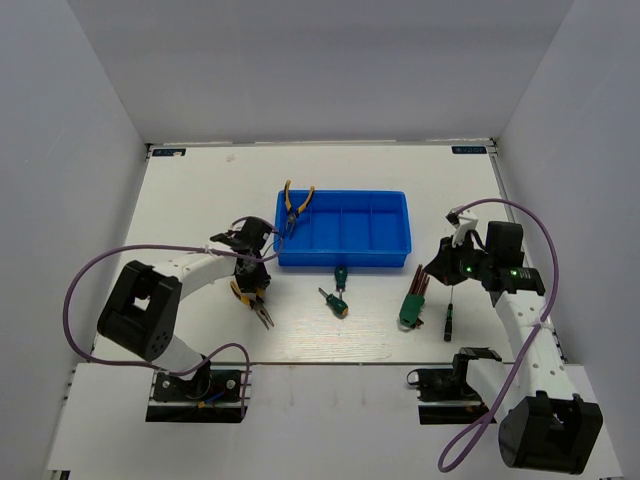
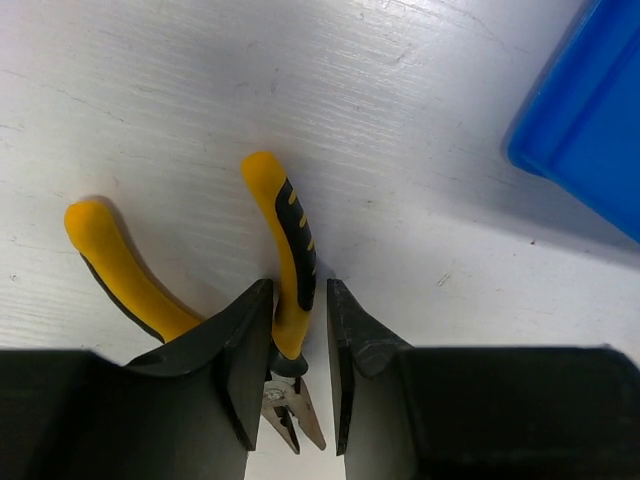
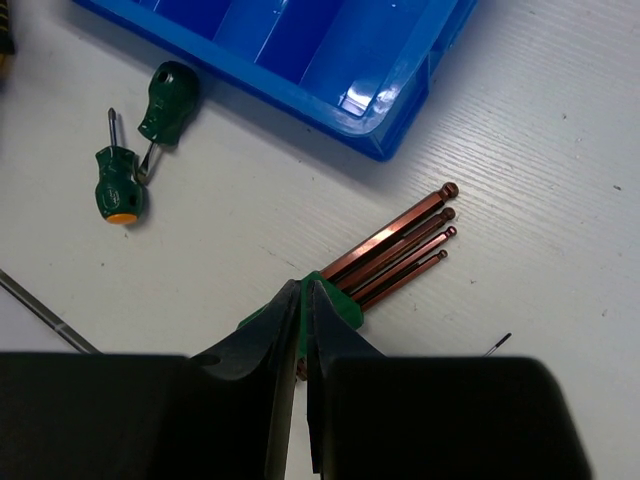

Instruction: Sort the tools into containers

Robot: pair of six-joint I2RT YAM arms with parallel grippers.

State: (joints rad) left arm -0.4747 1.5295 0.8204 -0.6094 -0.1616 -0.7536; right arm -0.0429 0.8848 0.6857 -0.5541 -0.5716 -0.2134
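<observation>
One yellow-and-black pliers [image 1: 263, 312] lies on the table left of the blue tray [image 1: 400, 262]. My left gripper [image 2: 298, 283] is low over it and open. Its narrow jaws straddle the right handle of those pliers [image 2: 292, 250]: the left finger touches it and a sliver of table shows at the right finger. The other handle lies outside the jaws. A second pliers [image 1: 296, 204] rests in the tray's leftmost compartment, handles over the far rim. My right gripper [image 3: 303, 283] is shut and empty, above the green-holdered hex-key set [image 3: 395, 245].
Two stubby green screwdrivers [image 1: 340, 277] [image 1: 333, 302] lie just in front of the tray. A thin black screwdriver [image 1: 449, 318] lies right of the hex-key set [image 1: 412, 302]. The tray's corner [image 2: 590, 120] is close on the left gripper's right. White walls enclose the table.
</observation>
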